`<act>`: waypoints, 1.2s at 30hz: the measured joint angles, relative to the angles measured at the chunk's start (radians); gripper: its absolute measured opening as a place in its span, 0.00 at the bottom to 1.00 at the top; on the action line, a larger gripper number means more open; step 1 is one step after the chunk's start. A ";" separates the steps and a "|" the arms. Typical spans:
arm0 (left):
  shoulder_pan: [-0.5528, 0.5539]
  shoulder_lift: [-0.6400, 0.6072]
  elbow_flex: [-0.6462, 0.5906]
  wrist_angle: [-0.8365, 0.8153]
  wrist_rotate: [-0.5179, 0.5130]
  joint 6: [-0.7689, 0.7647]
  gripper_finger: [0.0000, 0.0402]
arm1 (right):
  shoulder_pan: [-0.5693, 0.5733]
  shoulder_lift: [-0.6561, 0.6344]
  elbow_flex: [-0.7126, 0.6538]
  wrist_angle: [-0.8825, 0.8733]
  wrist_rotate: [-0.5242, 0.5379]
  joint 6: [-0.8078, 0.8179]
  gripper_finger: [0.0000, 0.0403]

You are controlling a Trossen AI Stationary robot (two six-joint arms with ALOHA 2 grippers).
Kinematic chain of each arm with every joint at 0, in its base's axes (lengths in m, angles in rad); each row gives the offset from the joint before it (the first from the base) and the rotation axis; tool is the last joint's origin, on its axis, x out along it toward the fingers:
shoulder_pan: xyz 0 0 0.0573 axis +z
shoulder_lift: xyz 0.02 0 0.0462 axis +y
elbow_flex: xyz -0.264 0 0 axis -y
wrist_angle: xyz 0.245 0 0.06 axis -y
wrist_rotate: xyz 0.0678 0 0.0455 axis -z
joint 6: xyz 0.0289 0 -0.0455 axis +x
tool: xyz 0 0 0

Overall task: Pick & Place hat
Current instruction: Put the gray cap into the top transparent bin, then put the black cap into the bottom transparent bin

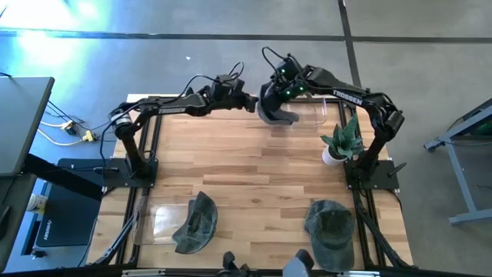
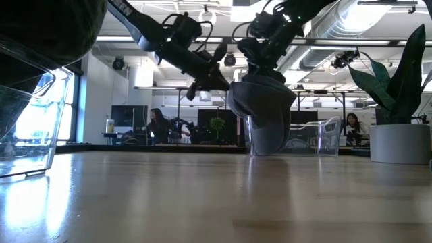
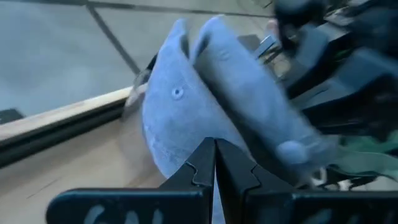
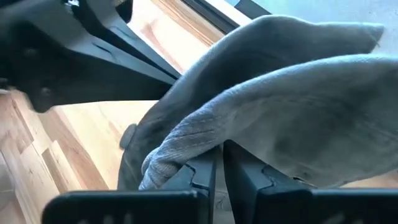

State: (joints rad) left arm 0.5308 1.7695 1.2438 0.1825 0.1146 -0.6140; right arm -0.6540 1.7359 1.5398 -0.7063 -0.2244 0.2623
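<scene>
A grey hat [image 1: 275,114] hangs near the table's far edge, between my two grippers. In the low view the hat [image 2: 263,118] droops, and its lower end is down at the table top. My left gripper [image 1: 252,102] comes in from the left and is shut at the hat's left side. My right gripper [image 1: 278,94] comes from the right, slanting down, and is shut at the hat's top. The left wrist view shows the hat [image 3: 180,106] right behind that gripper's shut fingertips [image 3: 216,149]. My left gripper meets the hat's cloth [image 3: 205,134] with shut fingers, nearly level, from the table's left. The fingers themselves hide how much cloth is between them. My right gripper pinches a folded edge of the hat [image 4: 186,158] between its two fingers, slanting down from above. The hat hangs slack below it.
A clear container [image 1: 329,114] stands just right of the hat, and a potted plant [image 1: 342,142] stands nearer on the right. Two dark green hats [image 1: 196,223] [image 1: 330,225] lie at the near edge, the left one on a clear bin [image 1: 157,223]. The table's middle is bare wood.
</scene>
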 joint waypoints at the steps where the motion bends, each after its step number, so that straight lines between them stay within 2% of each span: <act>1: 0.000 0.003 0.000 -0.006 -0.001 0.000 0.02 | 0.000 0.000 0.000 0.003 0.003 0.000 0.06; 4: 0.000 -0.001 -0.001 -0.012 -0.036 0.004 0.02 | 0.000 -0.001 0.000 0.003 0.003 -0.001 0.04; 7: 0.012 -0.045 -0.001 -0.045 -0.027 0.004 0.02 | -0.008 -0.013 0.000 -0.014 -0.003 -0.014 0.02; 12: 0.005 -0.094 -0.001 -0.229 0.017 -0.028 0.02 | -0.038 -0.047 0.000 -0.088 0.060 0.018 0.00; 15: -0.015 -0.094 -0.002 -0.294 0.037 -0.037 0.02 | -0.055 -0.053 0.000 -0.076 0.089 0.050 0.01; 19: -0.047 -0.029 0.000 -0.212 -0.037 -0.038 0.02 | -0.041 -0.046 0.000 0.006 -0.026 0.060 0.00; 22: -0.048 0.011 -0.006 -0.142 -0.063 -0.046 0.02 | -0.013 -0.024 0.000 0.039 -0.070 0.078 0.01; 24: -0.047 0.034 0.002 -0.051 -0.076 -0.046 0.02 | 0.005 -0.012 0.000 0.035 -0.065 0.077 0.01; 29: -0.032 0.042 0.000 0.003 -0.078 -0.049 0.02 | 0.029 -0.006 0.000 0.035 0.008 0.058 0.00; 36: -0.021 -0.021 0.033 -0.207 -0.092 0.022 0.02 | 0.018 -0.061 0.000 0.023 0.022 0.071 0.02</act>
State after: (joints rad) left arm 0.5102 1.7485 1.2763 -0.0246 0.0227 -0.5922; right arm -0.6357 1.6746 1.5402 -0.6833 -0.2022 0.3332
